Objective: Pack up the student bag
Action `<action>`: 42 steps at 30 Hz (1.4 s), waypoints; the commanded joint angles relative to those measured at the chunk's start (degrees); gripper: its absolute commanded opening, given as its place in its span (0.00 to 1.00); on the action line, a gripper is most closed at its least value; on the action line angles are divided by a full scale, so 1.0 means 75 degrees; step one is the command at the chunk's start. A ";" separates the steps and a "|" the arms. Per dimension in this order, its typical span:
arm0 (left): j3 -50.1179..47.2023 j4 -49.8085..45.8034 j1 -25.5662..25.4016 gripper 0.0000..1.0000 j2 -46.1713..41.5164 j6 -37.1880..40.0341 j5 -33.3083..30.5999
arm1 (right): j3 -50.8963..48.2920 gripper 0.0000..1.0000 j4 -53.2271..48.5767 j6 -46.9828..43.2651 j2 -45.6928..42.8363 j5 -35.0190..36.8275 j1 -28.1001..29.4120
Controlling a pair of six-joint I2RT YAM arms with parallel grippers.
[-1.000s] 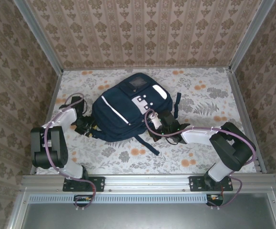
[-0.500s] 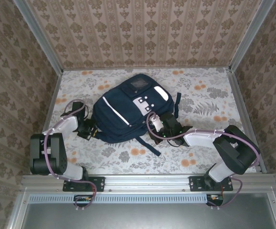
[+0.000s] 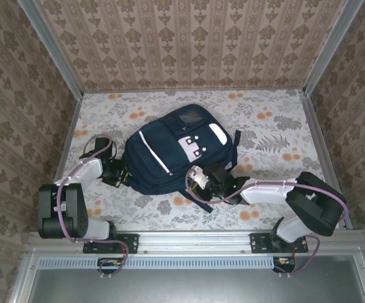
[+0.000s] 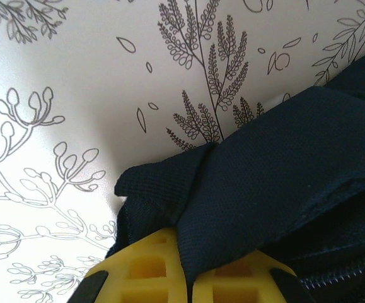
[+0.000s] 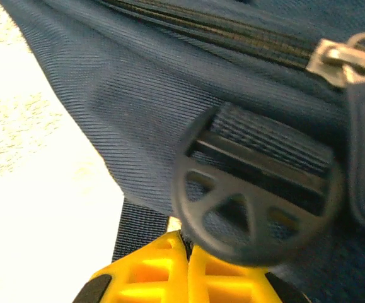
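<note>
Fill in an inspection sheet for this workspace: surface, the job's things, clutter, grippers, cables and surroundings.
Surface: floral table cover, lying flat.
Job's things: student bag, navy, lying mid-table with its white stripe facing up.
Clutter: nothing seen.
Grippers: left gripper shut on a fold of the bag's fabric at the bag's left edge. Right gripper shut at the bag's near side, beside a round buckle; whether it pinches a strap is unclear.
Cables: purple cables loop along both arms.
Surroundings: patterned walls on three sides; metal rail at the near edge.
</note>
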 commanded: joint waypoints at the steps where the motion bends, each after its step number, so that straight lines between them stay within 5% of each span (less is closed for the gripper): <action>1: -0.0171 0.0105 -0.0157 0.00 -0.0135 -0.0340 0.0187 | 0.0187 0.00 0.0069 -0.0154 0.0083 -0.0300 0.0350; 13: -0.0456 0.0525 -0.0410 0.00 -0.0628 -0.0586 0.0457 | 0.0929 0.00 0.0117 0.0687 0.0663 0.0018 0.0593; 31: -0.0962 0.2164 -0.2033 0.00 -0.1362 -0.1559 0.0548 | 0.2198 0.00 -0.1718 0.0802 0.0780 0.0220 -0.1900; 42: -0.1357 0.3946 -0.2781 0.00 -0.0964 -0.2347 0.0470 | 0.1204 0.00 -0.1747 0.1193 0.0486 0.0055 -0.1395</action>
